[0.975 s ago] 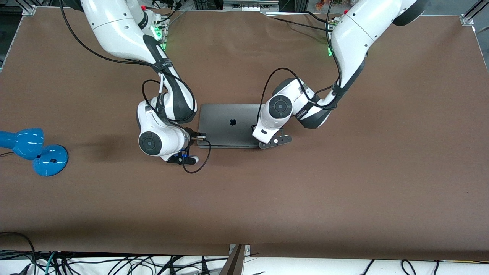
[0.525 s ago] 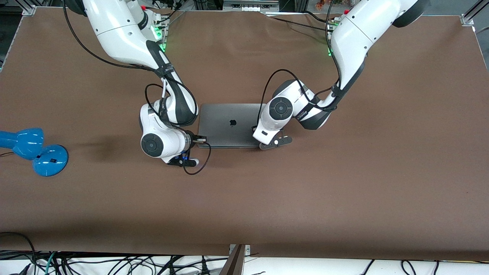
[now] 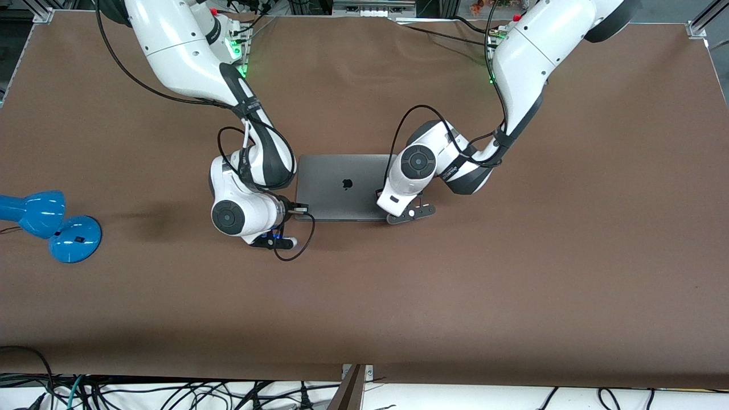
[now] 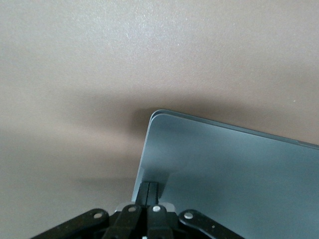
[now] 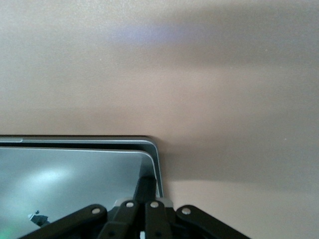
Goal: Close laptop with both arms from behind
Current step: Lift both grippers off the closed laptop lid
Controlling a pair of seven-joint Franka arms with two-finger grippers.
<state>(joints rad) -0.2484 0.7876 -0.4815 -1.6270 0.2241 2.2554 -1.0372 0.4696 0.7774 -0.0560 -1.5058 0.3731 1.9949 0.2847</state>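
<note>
At the right arm's end of the brown table (image 3: 512, 285) lies a glossy blue plastic desk lamp (image 3: 48, 222), tipped on its side, well apart from everything else.

The white jointed right arm (image 3: 188, 57) reaches down from its green-lit base to the laptop's corner at that end. Its black two-finger right gripper (image 3: 273, 240) sits low beside that corner; in the right wrist view its fingers (image 5: 145, 191) are pressed together, and their tip rests on the lid just inside the lid's rounded corner.

The slim space-grey metal laptop (image 3: 342, 187) lies in the middle of the table between the two wrists, lid down with the dark apple logo facing up. In the right wrist view a thin dark gap shows between lid and base at the edge, so the lid is nearly flat but perhaps not fully seated.

The white jointed left arm (image 3: 529, 57) bends down to the laptop's other corner nearest the front camera. The black left gripper (image 3: 407, 215) is at that corner; in the left wrist view its fingers (image 4: 148, 191) are pressed together, their tip against the lid beside its edge.
</note>
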